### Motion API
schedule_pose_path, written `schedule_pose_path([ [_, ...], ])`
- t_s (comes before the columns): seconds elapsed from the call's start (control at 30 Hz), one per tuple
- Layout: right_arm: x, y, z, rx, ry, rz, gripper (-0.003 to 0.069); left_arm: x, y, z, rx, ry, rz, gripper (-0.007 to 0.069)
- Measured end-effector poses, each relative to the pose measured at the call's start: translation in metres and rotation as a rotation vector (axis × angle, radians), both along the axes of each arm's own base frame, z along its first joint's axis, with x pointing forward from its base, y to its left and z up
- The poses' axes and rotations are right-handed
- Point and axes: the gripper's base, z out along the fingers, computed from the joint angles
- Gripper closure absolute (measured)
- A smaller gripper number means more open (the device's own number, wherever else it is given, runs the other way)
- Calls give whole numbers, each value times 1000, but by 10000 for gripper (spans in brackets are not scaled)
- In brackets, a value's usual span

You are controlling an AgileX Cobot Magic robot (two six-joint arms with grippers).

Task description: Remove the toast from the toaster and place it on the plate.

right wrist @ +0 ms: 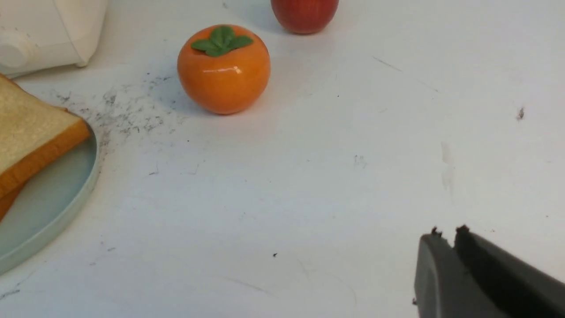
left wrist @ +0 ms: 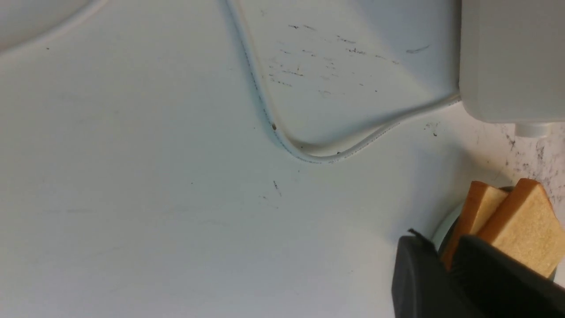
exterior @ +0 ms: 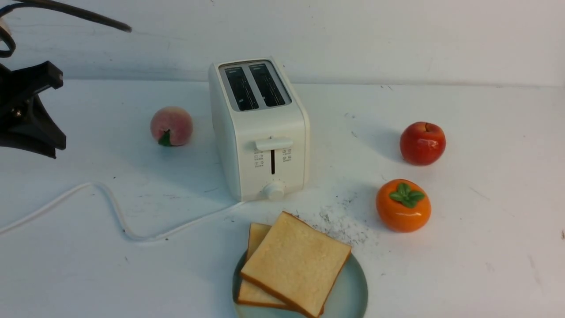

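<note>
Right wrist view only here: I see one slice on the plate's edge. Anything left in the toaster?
Observer: No. In the front view both slots of the toaster look empty.
Operator: How many slices on the plate?
Observer: Two. The toast lies stacked on the plate, the upper slice skewed over the lower.
Operator: Left tool?
Observer: The left tool is part open and empty; the toast only shows behind it.
</note>
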Motion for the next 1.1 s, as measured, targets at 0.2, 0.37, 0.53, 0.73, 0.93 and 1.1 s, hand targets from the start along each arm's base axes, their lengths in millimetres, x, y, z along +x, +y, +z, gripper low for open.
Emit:
schedule_pose_path([
  [0.2, 0, -3, 0, -74, -5, -6, 594, -41, -11, 48, 33, -169, -26, 638],
  [0.37, 0, -2, 0, -46, -4, -4, 589, -89, -17, 85, 124, -305, -27, 638],
  [0.53, 0, -1, 0, -36, -4, -3, 582, -145, -29, 100, 165, -408, -22, 638],
  [0.73, 0, -1, 0, -33, -3, -3, 576, -191, -42, 53, 135, -360, -63, 638],
  [0.93, 1, -1, 1, -18, -22, -3, 573, -202, -54, -18, 0, -354, -64, 638],
  [1.1, 1, -1, 1, -13, -20, -2, 566, -199, -59, -61, -35, -449, -110, 638],
])
